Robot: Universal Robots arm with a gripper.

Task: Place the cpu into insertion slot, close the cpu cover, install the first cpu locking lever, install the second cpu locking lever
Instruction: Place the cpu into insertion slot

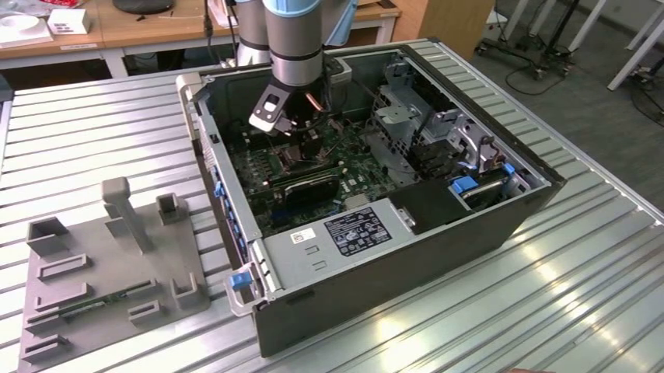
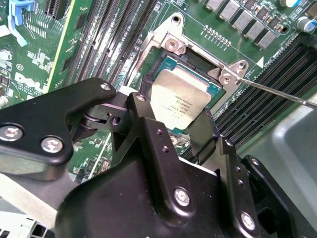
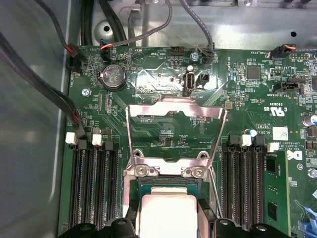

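The cpu, a pale square chip on a green edge, lies between my black fingers at the insertion slot. My gripper is shut on it; whether the chip is fully seated I cannot tell. In the first wrist view the cpu shows between both fingers, and the cpu cover, a silvery frame with a window, stands swung open beyond the socket. A thin wire locking lever sticks out beside the socket. In the exterior view my gripper reaches down inside the open computer case.
Black memory slots flank the socket on both sides. Cables run along the case wall. A drive cage and power supply crowd the case. A grey fixture tray lies on the slatted table at the exterior view's left.
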